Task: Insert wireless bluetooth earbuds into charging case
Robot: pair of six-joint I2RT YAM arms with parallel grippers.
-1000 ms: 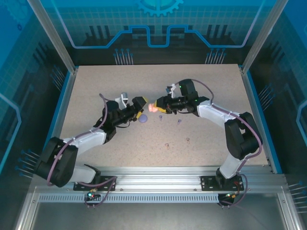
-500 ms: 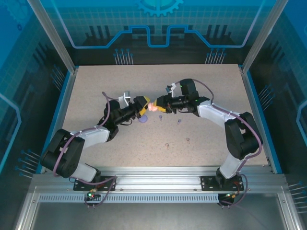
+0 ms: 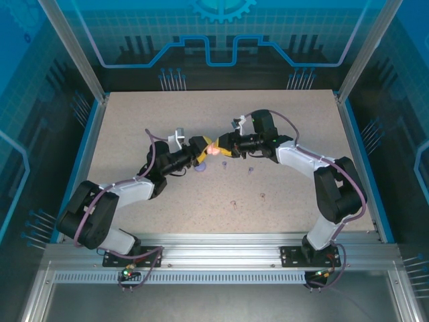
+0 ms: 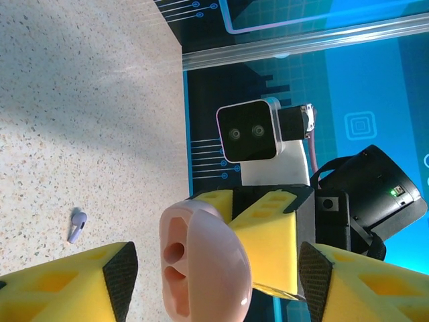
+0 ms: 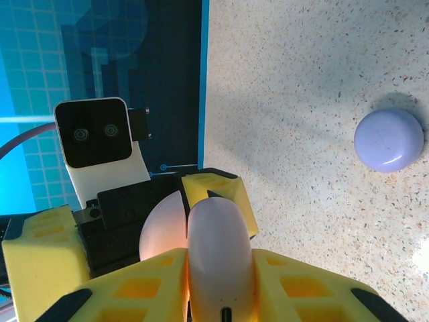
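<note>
While the right gripper (image 5: pixel 218 282) pinches the open pink case (image 4: pixel 201 261), the left gripper (image 4: pixel 214 278) straddles it, jaws wide. A lavender earbud (image 4: pixel 78 225) lies lower left in the left wrist view.

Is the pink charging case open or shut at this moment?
Open. In the left wrist view the pink charging case shows its inner face, with two empty earbud sockets exposed; the right gripper holds it.

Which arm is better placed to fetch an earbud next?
Left. The left gripper stands open around the pink case, gripping nothing, with a lavender earbud lying nearby; the right gripper is shut on that case.
</note>
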